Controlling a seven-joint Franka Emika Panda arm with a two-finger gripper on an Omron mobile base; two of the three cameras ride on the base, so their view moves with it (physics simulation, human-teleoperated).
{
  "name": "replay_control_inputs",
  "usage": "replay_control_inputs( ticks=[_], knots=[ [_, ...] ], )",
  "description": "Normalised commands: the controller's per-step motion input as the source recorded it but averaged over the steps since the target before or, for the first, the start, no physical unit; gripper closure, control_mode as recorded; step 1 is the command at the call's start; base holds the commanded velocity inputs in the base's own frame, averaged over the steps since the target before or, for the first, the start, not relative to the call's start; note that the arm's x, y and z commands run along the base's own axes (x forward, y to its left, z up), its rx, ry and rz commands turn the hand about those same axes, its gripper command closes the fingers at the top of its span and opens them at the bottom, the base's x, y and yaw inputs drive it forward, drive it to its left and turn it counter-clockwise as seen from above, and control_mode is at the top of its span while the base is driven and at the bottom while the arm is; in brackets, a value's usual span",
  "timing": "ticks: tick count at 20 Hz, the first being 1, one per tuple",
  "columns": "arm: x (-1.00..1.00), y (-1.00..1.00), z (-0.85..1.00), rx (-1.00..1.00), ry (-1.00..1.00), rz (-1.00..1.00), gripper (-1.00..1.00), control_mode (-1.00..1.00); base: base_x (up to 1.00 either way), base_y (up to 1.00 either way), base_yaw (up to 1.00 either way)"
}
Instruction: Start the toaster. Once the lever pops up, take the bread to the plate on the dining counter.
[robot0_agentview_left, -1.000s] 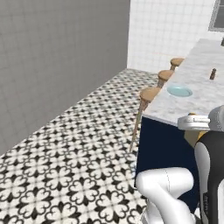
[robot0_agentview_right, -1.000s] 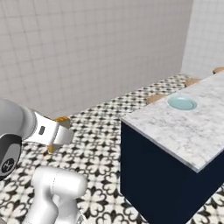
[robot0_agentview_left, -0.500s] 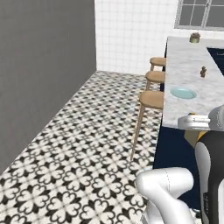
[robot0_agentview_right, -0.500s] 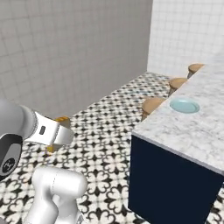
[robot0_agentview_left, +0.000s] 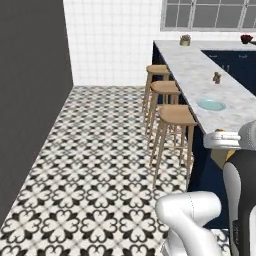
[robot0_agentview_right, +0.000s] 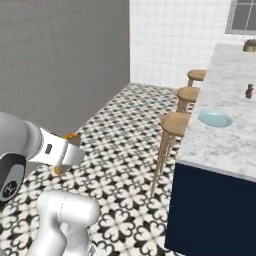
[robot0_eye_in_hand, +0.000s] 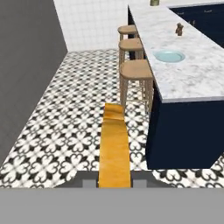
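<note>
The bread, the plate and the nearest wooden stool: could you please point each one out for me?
bread (robot0_eye_in_hand: 114, 148), hand view, on the middle of its golden face, held between the gripper's fingers.
plate (robot0_eye_in_hand: 169, 56), hand view, on its light blue centre, on the marbled counter.
nearest stool (robot0_eye_in_hand: 136, 69), hand view, on its round wooden seat.

Stools beside counter; open floor.
</note>
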Motion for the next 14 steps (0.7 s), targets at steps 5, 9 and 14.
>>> replay_control_inputs(
  ticks=[5,9,14],
  knots=[
    [0.0,0.0,0.0,0.0,0.0,0.0,1.0,1.0,0.7,1.0,-0.49],
    [0.0,0.0,0.0,0.0,0.0,0.0,1.0,1.0,0.71,1.0,-0.5],
    [0.0,0.0,0.0,0.0,0.0,0.0,1.0,1.0,0.75,0.97,-0.53]
  ],
)
